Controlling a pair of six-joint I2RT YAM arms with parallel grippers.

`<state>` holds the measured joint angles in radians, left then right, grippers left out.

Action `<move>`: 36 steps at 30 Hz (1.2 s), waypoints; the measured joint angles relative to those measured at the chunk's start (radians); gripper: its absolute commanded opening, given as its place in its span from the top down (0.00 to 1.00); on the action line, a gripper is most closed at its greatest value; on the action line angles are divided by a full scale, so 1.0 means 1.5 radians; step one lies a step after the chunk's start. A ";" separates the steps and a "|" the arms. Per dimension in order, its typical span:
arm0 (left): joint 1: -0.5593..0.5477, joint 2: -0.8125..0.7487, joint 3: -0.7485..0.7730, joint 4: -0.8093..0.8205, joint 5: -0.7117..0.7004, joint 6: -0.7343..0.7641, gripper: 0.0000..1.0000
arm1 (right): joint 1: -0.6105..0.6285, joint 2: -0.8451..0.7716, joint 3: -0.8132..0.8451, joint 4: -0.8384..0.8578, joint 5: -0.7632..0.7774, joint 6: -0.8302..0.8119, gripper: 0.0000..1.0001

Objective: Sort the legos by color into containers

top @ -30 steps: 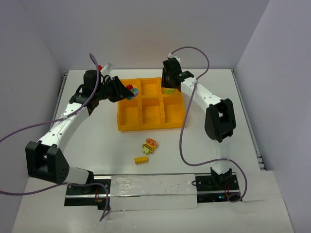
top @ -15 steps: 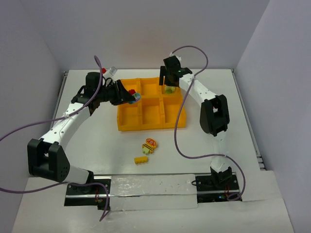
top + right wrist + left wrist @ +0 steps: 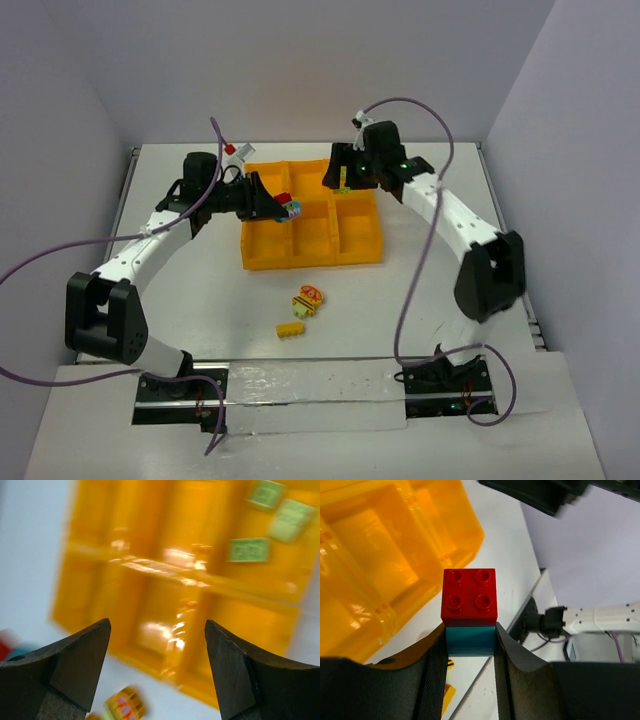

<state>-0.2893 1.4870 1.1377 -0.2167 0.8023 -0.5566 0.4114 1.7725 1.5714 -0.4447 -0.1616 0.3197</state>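
Left gripper: clamped on red-teal brick stack, above tray, left side. Right gripper: jaws apart, empty, over tray's far side; green bricks in back-right well. Table: yellow brick and mixed cluster, near tray front.

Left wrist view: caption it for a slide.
Left gripper clamps a red-on-teal lego stack, orange tray behind.

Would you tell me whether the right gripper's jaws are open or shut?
Open. In the right wrist view, the right gripper stands with its jaws wide apart and nothing gripped between them.
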 measured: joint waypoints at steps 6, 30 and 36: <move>-0.001 0.000 -0.020 0.068 0.106 0.026 1.00 | 0.002 -0.182 -0.120 0.125 -0.249 0.003 0.15; -0.059 0.029 0.005 0.032 0.232 0.180 1.00 | 0.067 -0.099 -0.092 0.116 -0.451 -0.048 0.24; -0.059 0.028 0.007 0.017 0.232 0.198 1.00 | 0.067 -0.098 -0.115 0.130 -0.507 -0.053 0.27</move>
<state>-0.3782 1.5294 1.1478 -0.1910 1.1496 -0.2595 0.5125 1.6249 1.3996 -0.2493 -0.9220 0.2408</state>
